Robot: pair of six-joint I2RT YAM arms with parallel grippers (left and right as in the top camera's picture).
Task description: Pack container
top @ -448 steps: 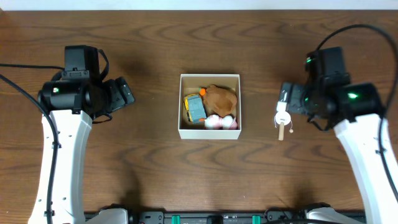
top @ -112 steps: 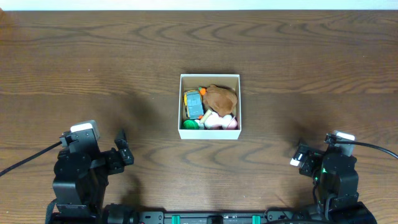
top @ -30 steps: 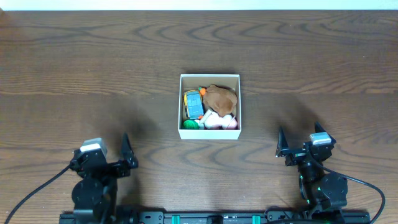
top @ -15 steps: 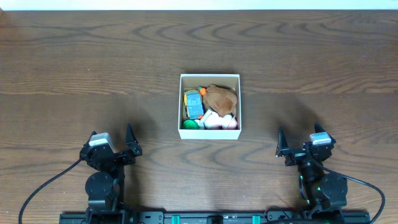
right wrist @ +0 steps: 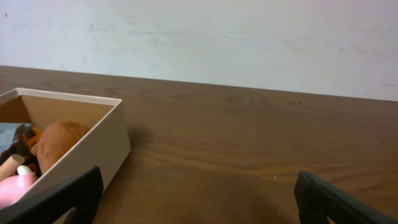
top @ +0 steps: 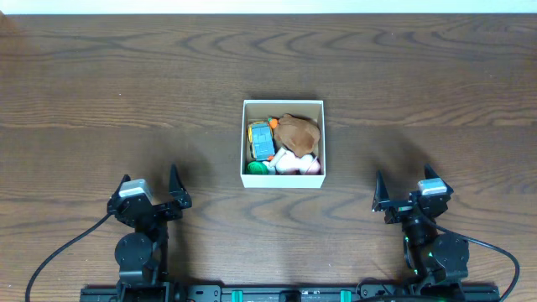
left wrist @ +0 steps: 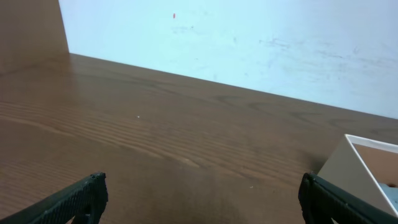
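Note:
The container (top: 283, 179), a small square white box with a brown inside, sits at the table's middle. It holds a brown plush toy (top: 296, 130), a blue and yellow toy (top: 263, 140), a pink toy (top: 292, 164) and a green piece (top: 255, 167). My left gripper (top: 151, 186) is open and empty at the front left, well apart from the box. My right gripper (top: 401, 187) is open and empty at the front right. The right wrist view shows the box (right wrist: 87, 154) at its left with the plush (right wrist: 59, 138) inside. The left wrist view shows one box corner (left wrist: 354, 168).
The table (top: 117, 92) is dark brown wood. A pale wall (right wrist: 205, 37) stands behind its far edge. Both arms are folded low at the front edge.
Since the earliest frame both arms drew back from beside the box to the front edge, and a green piece now lies in the box. In the last half second nothing moved.

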